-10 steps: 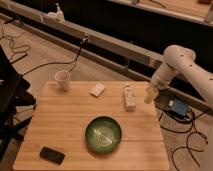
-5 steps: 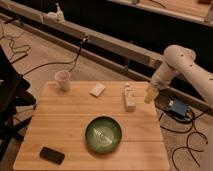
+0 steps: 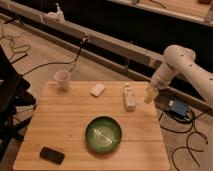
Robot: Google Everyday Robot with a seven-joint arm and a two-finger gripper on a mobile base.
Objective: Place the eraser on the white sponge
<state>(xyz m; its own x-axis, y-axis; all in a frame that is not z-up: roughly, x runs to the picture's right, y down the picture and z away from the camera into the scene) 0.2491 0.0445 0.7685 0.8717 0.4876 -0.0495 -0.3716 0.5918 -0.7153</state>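
Observation:
The eraser (image 3: 52,155) is a small flat black block lying at the front left corner of the wooden table (image 3: 60,120). The white sponge (image 3: 97,90) is a small off-white pad lying at the back of the table, right of the cup. My gripper (image 3: 149,95) hangs at the end of the white arm (image 3: 177,62) by the table's back right edge, far from both the eraser and the sponge. It holds nothing that I can see.
A white cup (image 3: 62,80) stands at the back left. A longer white carton-like box (image 3: 130,97) lies at the back right, close to the gripper. A green bowl (image 3: 103,134) sits front centre. Cables and a blue box (image 3: 177,107) lie on the floor.

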